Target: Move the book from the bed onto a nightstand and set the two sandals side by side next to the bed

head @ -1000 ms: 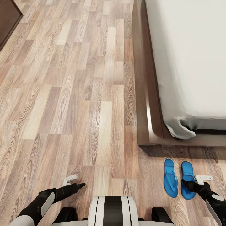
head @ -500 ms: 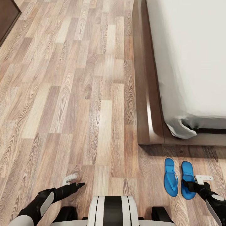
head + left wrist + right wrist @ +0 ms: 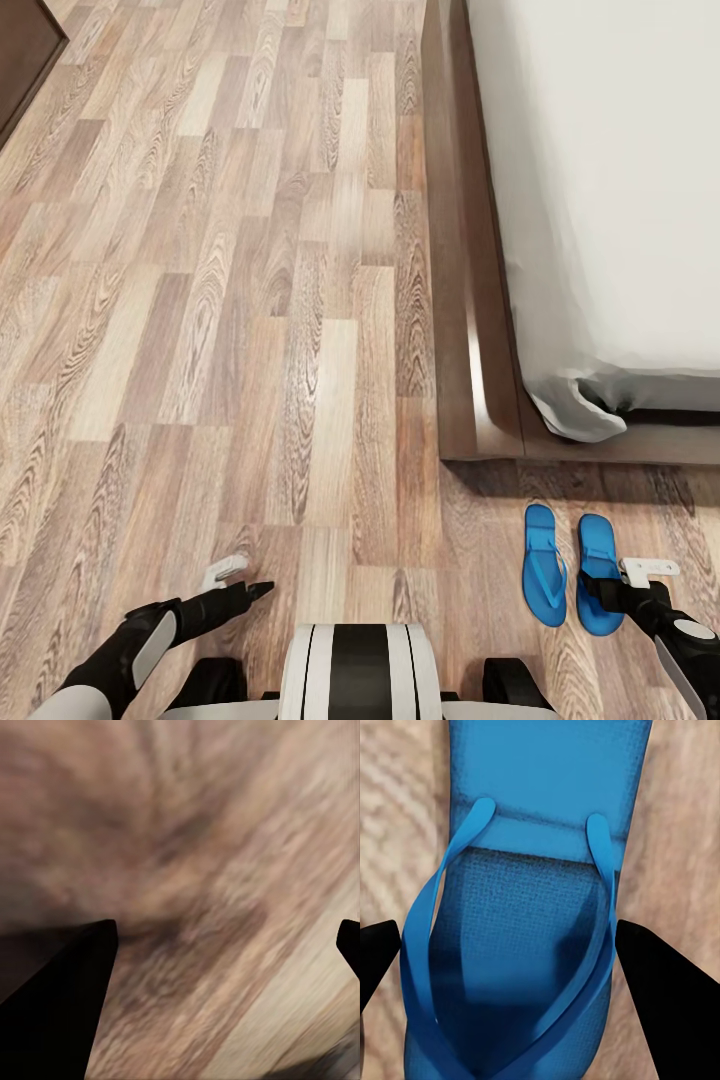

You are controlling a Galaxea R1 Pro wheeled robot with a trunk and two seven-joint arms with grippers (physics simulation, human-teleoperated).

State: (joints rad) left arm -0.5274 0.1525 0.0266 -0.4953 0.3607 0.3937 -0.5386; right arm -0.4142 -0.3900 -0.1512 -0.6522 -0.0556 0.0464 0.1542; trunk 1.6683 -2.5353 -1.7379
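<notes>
Hovering lower right, the right gripper [image 3: 612,582] straddles one sandal [image 3: 521,945], jaws spread, seemingly having paired it by the bed [image 3: 480,330].

Two bright blue sandals [image 3: 572,578] lie flat, side by side, on the plank floor [image 3: 250,350] near the bed's [image 3: 480,400] corner.

A: State the head camera position.
B: High on the robot, aimed steeply down over the light brown wood-plank floor [image 3: 250,330], the corner of the dark brown wooden bed frame [image 3: 470,400] and two bright blue flip-flop sandals [image 3: 572,568] near the frame's foot edge.

A: Left wrist camera?
B: Very close to the floor [image 3: 195,870], blurred, looking between two dark fingertips [image 3: 67,997].

A: Right wrist camera?
B: Close above one sandal [image 3: 525,945], straps sharp. It shares that sandal and the floor with the head view.
</notes>
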